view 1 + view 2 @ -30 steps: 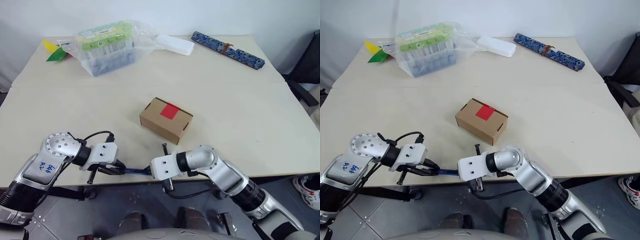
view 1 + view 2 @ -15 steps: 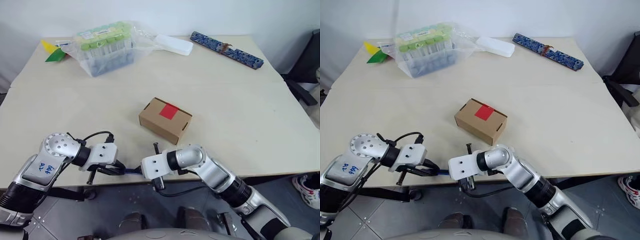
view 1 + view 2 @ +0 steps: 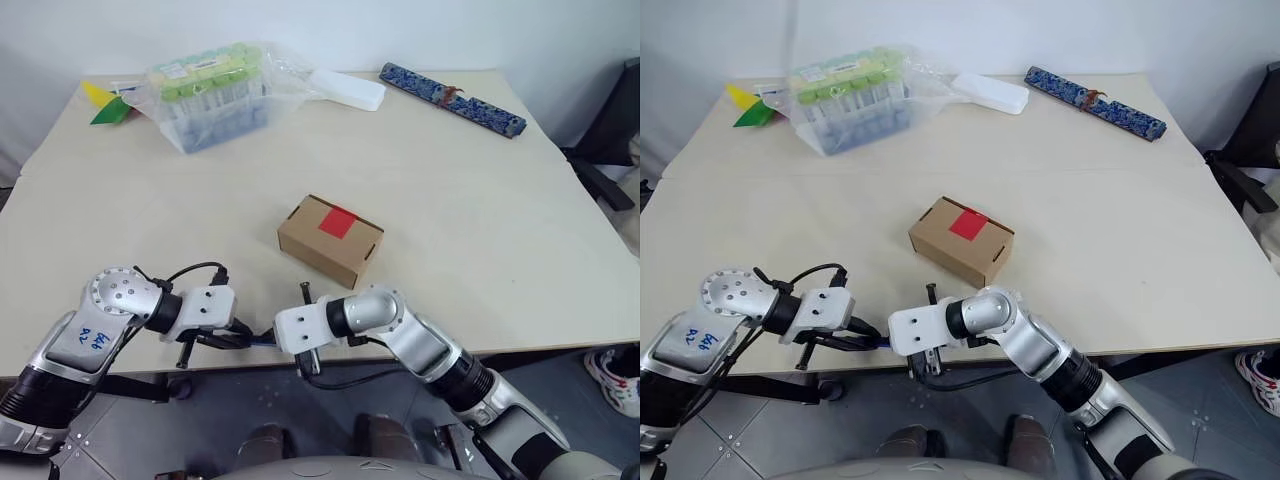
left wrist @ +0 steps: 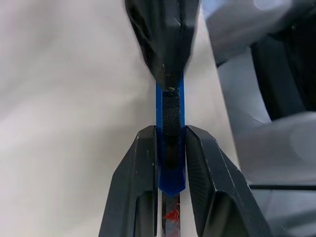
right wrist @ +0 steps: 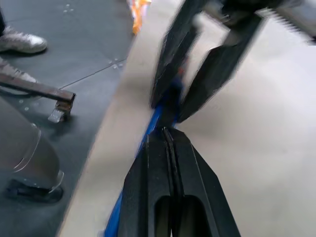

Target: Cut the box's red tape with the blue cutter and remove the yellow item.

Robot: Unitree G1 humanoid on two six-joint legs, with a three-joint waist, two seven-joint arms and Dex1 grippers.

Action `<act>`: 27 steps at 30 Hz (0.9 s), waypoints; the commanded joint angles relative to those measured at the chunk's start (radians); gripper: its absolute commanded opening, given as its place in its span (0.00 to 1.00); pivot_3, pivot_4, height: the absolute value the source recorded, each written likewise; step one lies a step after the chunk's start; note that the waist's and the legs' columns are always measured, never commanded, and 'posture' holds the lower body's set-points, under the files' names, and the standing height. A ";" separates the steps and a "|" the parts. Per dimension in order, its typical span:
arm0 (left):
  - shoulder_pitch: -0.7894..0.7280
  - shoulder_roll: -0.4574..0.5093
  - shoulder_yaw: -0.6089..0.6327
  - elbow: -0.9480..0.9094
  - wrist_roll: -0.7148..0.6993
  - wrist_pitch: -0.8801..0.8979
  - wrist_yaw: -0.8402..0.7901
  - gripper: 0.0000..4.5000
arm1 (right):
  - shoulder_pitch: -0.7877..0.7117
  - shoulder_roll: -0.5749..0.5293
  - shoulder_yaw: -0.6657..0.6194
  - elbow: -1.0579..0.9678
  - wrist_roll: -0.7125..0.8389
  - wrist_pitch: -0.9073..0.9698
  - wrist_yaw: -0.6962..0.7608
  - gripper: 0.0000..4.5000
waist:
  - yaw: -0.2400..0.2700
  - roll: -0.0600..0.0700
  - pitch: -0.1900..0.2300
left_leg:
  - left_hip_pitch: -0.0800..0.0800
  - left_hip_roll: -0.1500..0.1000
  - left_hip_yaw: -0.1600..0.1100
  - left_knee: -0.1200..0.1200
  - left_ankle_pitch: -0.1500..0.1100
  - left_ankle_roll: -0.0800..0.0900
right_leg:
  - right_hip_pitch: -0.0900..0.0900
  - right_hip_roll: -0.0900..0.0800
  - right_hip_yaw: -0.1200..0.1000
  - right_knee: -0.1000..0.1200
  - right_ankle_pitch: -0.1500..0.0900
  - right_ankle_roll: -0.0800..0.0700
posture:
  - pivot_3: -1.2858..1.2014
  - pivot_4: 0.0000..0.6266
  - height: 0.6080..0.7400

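Silver arms; white wrists; black cables; 2 black-fingered grippers; blue scrawl, perhaps lettering

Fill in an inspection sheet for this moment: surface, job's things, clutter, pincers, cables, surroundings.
Surface: beige table, a seam running across it.
Job's things: brown box mid-table, flaps closed, red tape uncut on top; blue cutter at the near edge, held between both pincers; yellow item nothing seen.
Clutter: clear bag of green-capped tubes, white case, long blue patterned bar, yellow and green paper pieces, all at the far side.
Pincers: left pincer clamps the cutter from both sides; right pincer shut at the cutter's other end.
Cables: black cable looping over the left wrist.
Surroundings: grey floor, a person's shoe at right.
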 commanded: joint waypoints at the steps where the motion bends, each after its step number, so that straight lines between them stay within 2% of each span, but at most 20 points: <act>1: 0.001 -0.035 0.058 0.055 0.000 -0.066 0.075 0.10 | 0.009 -0.031 -0.147 -0.164 0.124 0.162 0.007 0.01 | 0.002 0.000 0.000 | 0.000 0.000 0.000 0.000 0.000 0.000 | 0.000 0.000 0.000 0.000 0.000 0.000 | 0.52 0.24 1.00; 4: -0.008 -0.072 0.121 0.122 -0.002 -0.179 0.146 0.10 | 0.006 -0.093 -0.328 -0.328 0.303 0.422 0.025 0.01 | 0.011 0.001 0.001 | -0.001 0.000 -0.001 0.001 0.000 0.000 | -0.001 0.000 0.000 0.000 0.000 0.000 | 0.52 0.24 1.00; 7: -0.006 -0.088 0.171 0.123 -0.036 -0.187 0.179 0.10 | -0.032 -0.161 -0.440 -0.409 0.442 0.630 0.032 0.14 | 0.015 0.001 0.001 | -0.001 0.000 -0.002 0.000 0.000 0.001 | -0.001 0.000 0.000 0.000 0.000 0.000 | 0.52 0.24 1.00; 13: -0.051 -0.148 0.279 0.150 -0.135 -0.249 0.224 0.10 | -0.220 -0.249 -0.606 -0.345 0.612 0.915 -0.031 0.59 | 0.013 0.001 0.001 | -0.001 0.001 -0.001 0.000 -0.001 0.001 | -0.002 0.000 0.000 0.000 0.000 0.000 | 0.52 0.24 1.00; 18: -0.107 -0.193 0.332 0.183 -0.188 -0.319 0.236 0.10 | -0.392 -0.285 -0.607 -0.218 0.663 1.048 -0.086 0.99 | 0.012 0.001 0.001 | -0.002 0.000 -0.001 -0.001 -0.001 0.001 | -0.002 -0.001 0.000 0.000 0.000 0.000 | 0.52 0.24 1.00; 22: -0.181 -0.241 0.310 0.236 -0.142 -0.445 0.260 0.10 | -0.573 -0.236 -0.573 -0.012 0.665 1.180 -0.161 0.99 | 0.005 0.001 0.001 | -0.002 0.000 0.001 -0.001 -0.001 0.001 | -0.002 -0.001 0.000 0.000 0.000 0.000 | 0.52 0.24 1.00; 27: -0.231 -0.282 0.289 0.287 -0.117 -0.538 0.274 0.10 | -0.676 -0.186 -0.534 0.156 0.659 1.225 -0.210 0.99 | -0.007 0.001 0.001 | -0.003 -0.001 0.001 -0.001 -0.001 0.001 | -0.002 -0.001 -0.003 0.000 0.001 0.001 | 0.52 0.24 1.00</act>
